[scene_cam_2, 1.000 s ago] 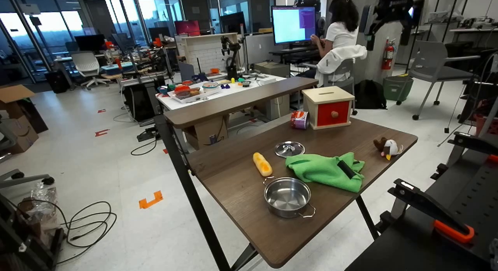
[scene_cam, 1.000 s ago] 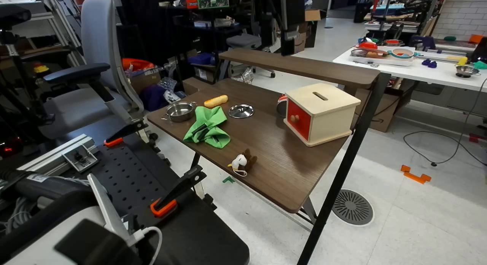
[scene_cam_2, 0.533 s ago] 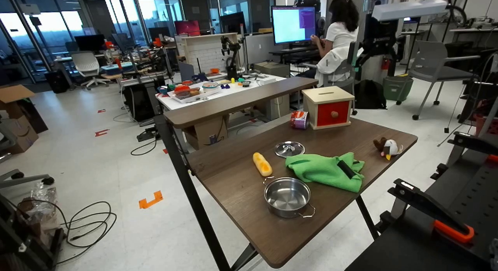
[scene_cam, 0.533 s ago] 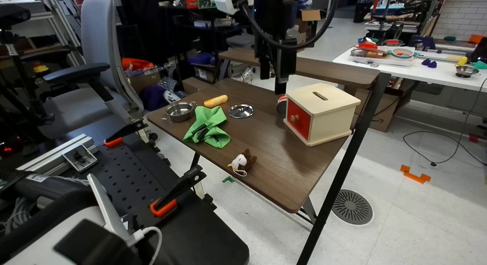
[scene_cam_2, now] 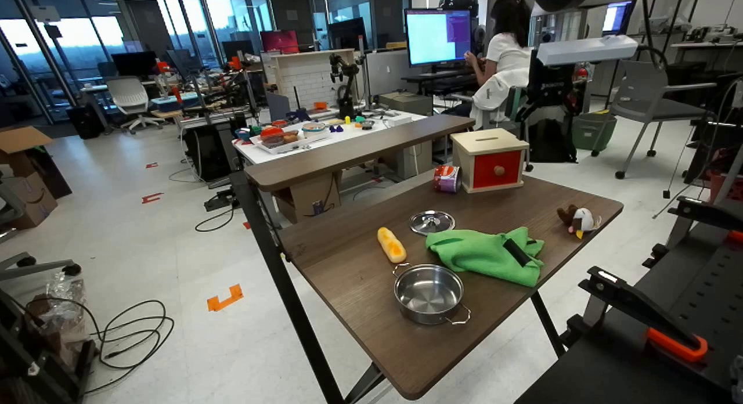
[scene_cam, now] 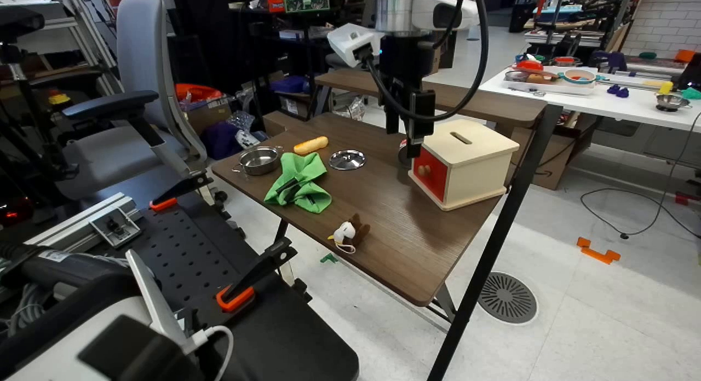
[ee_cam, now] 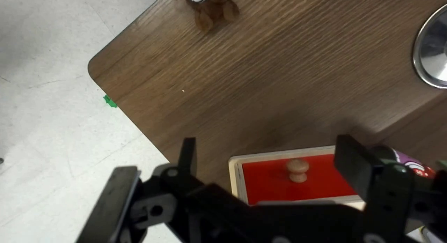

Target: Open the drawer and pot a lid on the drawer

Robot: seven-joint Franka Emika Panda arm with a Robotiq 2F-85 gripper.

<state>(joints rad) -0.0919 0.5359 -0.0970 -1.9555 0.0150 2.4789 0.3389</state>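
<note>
The drawer is a light-wood box with a closed red front and a round wooden knob; it stands on the brown table in both exterior views (scene_cam: pixel 475 175) (scene_cam_2: pixel 487 175). In the wrist view its red front (ee_cam: pixel 265 185) and knob (ee_cam: pixel 297 169) show between the fingers. The shiny metal lid (scene_cam: pixel 347 160) lies flat on the table, also in an exterior view (scene_cam_2: pixel 432 222) and partly at the wrist view's right edge (ee_cam: pixel 434 51). My gripper (scene_cam: pixel 404 141) is open and empty, in the air near the box's front. Its fingers (ee_cam: pixel 267 145) are apart, not touching the knob.
A fallen red-and-purple can (scene_cam_2: pixel 447 179) lies beside the box. A steel pot (scene_cam_2: pixel 428 294), a bread-like yellow roll (scene_cam_2: pixel 392 245), a green cloth (scene_cam_2: pixel 487 254) and a brown-white plush toy (scene_cam_2: pixel 579 219) lie on the table. A raised shelf (scene_cam_2: pixel 360 151) runs along the table's back.
My arm has come down from the top of the exterior views. The gripper is now lower and closer to the box front. The drawer and the lid have not moved.
</note>
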